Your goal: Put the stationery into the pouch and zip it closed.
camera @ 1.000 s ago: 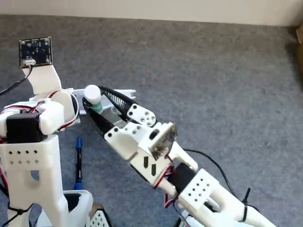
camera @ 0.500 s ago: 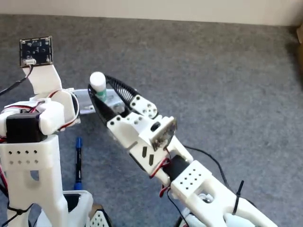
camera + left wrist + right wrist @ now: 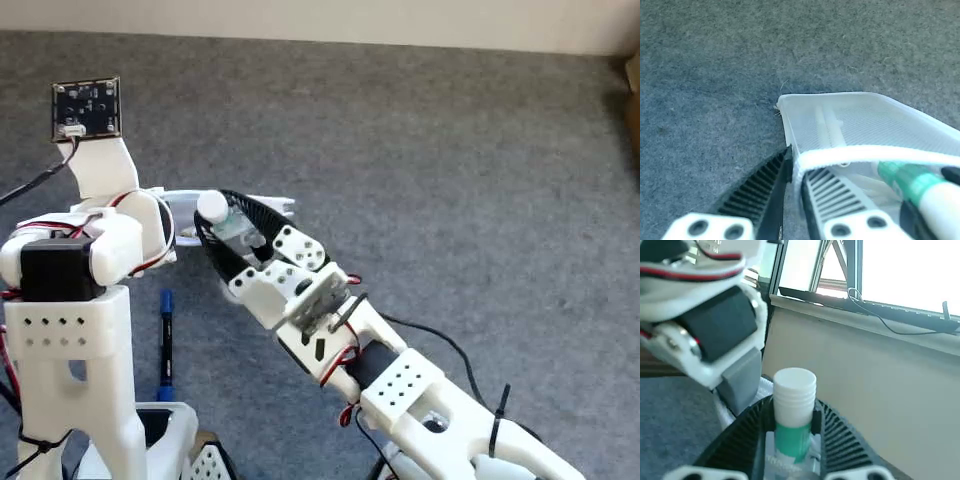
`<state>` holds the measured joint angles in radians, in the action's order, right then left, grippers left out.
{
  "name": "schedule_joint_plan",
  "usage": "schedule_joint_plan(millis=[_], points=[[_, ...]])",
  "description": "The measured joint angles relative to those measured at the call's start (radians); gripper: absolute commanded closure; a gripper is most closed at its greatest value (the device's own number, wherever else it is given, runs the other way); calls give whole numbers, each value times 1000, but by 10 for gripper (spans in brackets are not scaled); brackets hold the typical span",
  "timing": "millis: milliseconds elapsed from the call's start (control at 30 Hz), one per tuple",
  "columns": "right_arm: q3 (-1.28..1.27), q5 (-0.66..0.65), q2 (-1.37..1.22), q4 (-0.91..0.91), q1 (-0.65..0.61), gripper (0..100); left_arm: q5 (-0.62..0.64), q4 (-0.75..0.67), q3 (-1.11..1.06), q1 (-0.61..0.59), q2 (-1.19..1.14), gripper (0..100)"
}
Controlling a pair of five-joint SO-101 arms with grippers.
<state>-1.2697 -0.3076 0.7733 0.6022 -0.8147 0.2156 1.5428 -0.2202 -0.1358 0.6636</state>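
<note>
Glue stick [image 3: 222, 215] at the mesh pouch [image 3: 865, 122] mouth
Right gripper [image 3: 792, 409] is clamped on the stick; left gripper [image 3: 795, 167] pinches the pouch's rim.

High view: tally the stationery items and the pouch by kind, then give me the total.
White-capped, green-banded glue stick: 1
Blue pen: 1
White translucent mesh pouch: 1
Total: 3
</note>
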Motion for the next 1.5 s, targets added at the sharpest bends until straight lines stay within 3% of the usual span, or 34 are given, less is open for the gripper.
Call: schedule_joint_plan(millis=[167,400,867,1200,1367,1500], points=[[-9,-97,2,2,-2,981,0,0,0,2,0,989],[6,-109,15,-166,-3,772,0,0,-2,5,0,989],[-9,-117,118,-235,-14,771,0,-3,-31,5,12,989],[-14,-118,457,-692,-57,771,0,-15,-32,2,12,989],[-14,-118,548,-804,-64,775,0,-20,-32,2,12,989],[-14,-118,555,-825,-112,877,0,-20,-32,2,12,989]])
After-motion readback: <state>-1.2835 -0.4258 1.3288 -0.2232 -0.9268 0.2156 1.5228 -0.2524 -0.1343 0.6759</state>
